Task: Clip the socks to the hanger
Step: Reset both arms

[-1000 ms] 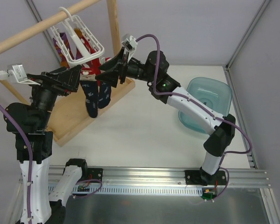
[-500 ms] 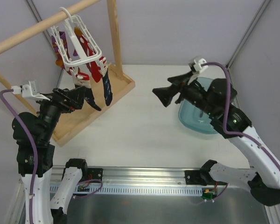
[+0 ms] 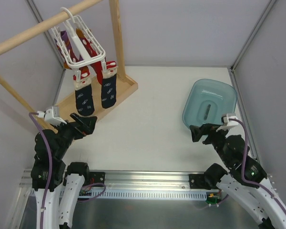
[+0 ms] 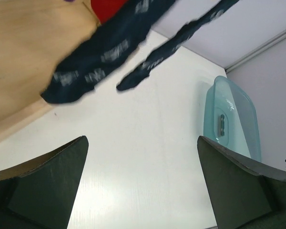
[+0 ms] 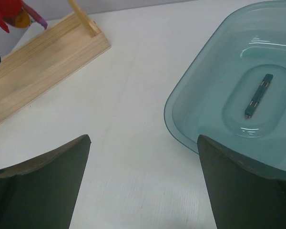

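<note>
The socks [image 3: 84,101] are being held by clips under the hanger [image 3: 81,45], itself being carried by the wooden rod [image 3: 33,29]. Nothing is being gripped by the left hand [image 3: 87,125] or right hand [image 3: 199,133], both spread wide open.

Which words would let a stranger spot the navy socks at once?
A wooden frame stands far left, a white hanger hooked on its rod. The navy socks hang side by side from the hanger's near edge: dark with white specks, unlike the red socks and striped sock behind.
</note>
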Controlling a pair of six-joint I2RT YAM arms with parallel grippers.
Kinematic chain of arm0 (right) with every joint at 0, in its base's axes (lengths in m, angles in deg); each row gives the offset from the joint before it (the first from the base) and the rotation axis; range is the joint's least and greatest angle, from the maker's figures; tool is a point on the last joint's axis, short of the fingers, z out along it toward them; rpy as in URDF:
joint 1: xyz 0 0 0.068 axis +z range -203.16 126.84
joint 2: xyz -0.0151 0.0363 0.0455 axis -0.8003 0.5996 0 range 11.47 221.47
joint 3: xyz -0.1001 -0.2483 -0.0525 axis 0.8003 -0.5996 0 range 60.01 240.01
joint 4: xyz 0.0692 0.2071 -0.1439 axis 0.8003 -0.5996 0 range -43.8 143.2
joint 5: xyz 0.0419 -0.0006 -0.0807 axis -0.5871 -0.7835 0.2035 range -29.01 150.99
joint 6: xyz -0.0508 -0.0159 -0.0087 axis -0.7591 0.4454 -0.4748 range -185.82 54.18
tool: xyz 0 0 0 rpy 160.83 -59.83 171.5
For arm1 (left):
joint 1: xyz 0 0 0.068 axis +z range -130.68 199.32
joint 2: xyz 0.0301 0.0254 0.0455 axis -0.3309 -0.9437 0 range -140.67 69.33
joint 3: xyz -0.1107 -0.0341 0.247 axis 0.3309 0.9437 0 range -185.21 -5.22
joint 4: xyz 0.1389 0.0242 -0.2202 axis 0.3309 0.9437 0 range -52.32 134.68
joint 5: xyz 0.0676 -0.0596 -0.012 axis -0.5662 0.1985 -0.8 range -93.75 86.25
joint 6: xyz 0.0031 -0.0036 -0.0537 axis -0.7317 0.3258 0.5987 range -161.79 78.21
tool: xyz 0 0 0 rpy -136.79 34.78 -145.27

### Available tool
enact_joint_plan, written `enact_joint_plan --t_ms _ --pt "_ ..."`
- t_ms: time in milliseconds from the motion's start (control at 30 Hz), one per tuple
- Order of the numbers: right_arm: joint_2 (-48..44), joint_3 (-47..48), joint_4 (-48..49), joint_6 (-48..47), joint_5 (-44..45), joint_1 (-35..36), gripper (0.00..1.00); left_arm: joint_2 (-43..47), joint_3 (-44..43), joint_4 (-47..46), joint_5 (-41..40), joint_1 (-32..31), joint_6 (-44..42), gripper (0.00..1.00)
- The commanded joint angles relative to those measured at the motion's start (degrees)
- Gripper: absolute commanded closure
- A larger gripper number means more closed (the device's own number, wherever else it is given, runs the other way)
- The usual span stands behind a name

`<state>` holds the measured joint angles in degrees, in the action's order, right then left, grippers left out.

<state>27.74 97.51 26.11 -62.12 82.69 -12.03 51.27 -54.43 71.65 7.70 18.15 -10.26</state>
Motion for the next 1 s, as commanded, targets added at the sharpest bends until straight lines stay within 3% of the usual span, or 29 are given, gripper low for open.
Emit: enact_joint_plan --t_ms 0,267,700,967 --pt "-7.6 -3.2 -2.3 2.8 4.9 -0.1 0.0 4.3 3.5 1.3 1.0 -0.6 4.0 0.01" --pt "-15.4 -5.2 -8.9 6.8 1.3 0.0 0.0 9.4 10.4 2.9 2.3 -1.1 6.5 0.01" --pt "-12.5 -3.7 -9.5 6.3 -1.1 -0.1 0.0 11.9 10.7 6.7 -0.9 -2.8 2.5 0.01" --pt "-13.2 -3.2 -11.2 7.2 1.9 -0.1 0.0 13.3 11.2 6.6 -1.7 -3.4 3.2 0.01"
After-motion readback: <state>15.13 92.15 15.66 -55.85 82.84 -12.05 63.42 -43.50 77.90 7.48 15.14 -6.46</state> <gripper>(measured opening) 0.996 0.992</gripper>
